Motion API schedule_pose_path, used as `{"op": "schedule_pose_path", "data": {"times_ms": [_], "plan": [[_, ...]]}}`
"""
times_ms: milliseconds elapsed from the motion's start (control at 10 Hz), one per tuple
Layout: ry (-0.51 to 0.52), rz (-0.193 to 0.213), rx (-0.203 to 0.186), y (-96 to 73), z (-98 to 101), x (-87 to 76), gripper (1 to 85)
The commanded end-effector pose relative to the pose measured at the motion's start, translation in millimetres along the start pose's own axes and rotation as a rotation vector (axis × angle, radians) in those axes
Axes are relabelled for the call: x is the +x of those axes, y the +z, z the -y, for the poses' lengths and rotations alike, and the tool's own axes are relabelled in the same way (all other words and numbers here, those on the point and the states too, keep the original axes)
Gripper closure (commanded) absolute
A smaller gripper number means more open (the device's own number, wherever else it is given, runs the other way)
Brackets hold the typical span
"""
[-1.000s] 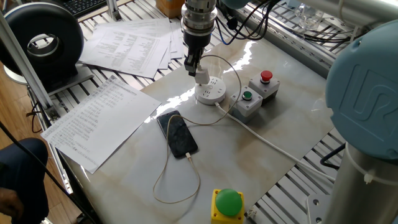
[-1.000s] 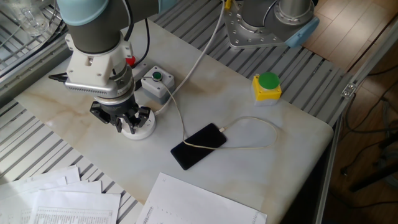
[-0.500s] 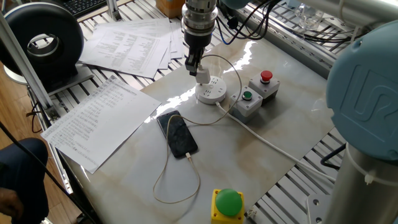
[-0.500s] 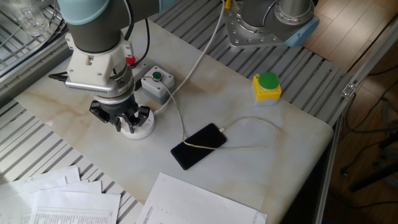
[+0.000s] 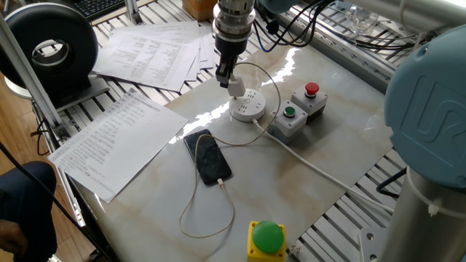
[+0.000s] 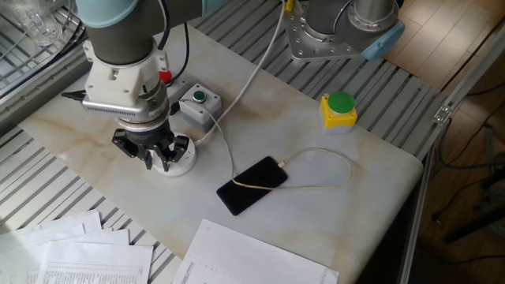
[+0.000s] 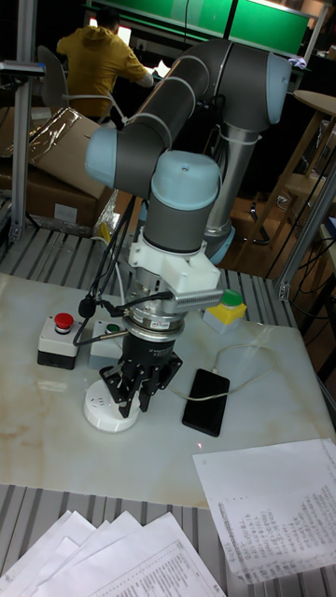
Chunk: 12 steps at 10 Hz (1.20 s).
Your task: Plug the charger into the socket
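One small white cube-shaped charger (image 5: 237,88) is pinched between the two fingers of the robot's gripper (image 5: 228,78), which are closed narrowly on its sides; it hangs just over the rim of the one round white puck-shaped socket (image 5: 247,106), at the edge nearer the papers. Whether its prongs touch the socket's top cannot be told (in the other fixed view and the tall fixed view the dark fingers hide most of the cube). There the gripper (image 6: 155,155) stands directly above the socket (image 6: 180,164), pointing straight down; the tall fixed view shows the same, gripper (image 7: 138,387) over socket (image 7: 105,412).

One thin white cable (image 5: 216,222) runs from the charger in a loop to the one black smartphone (image 5: 207,156), which lies flat on the pale marble-patterned tabletop (image 5: 291,189) near the socket, toward the table's front edge. One thick white cord (image 5: 320,169) leaves the socket and crosses the table toward the robot's base.

Two grey button boxes sit just beside the socket, with a small gap between them: one with a green button (image 5: 289,112), one with a red button (image 5: 312,90). One yellow box with a green dome button (image 5: 266,238) stands well apart, at the near table edge.

Several printed paper sheets lie around: a large spread (image 5: 120,138) beside the phone, and a fanned stack (image 5: 149,51) farther back.
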<state>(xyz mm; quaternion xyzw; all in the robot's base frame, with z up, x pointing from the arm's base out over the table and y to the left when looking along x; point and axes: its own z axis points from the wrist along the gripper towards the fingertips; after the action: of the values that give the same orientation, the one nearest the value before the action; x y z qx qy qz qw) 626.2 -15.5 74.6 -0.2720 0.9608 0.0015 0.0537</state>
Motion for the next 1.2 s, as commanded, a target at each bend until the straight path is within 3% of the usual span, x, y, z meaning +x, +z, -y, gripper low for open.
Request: {"op": "schedule_pose_path", "data": {"times_ms": [0, 500, 1100], "plan": [[0.006, 0.018, -0.006, 0.0, 0.4, -1.2, 84.7], [0.001, 0.015, -0.010, 6.7, 3.0, 11.8, 84.7], [0.004, -0.033, 0.000, 1.8, 1.1, 27.2, 84.7]]}}
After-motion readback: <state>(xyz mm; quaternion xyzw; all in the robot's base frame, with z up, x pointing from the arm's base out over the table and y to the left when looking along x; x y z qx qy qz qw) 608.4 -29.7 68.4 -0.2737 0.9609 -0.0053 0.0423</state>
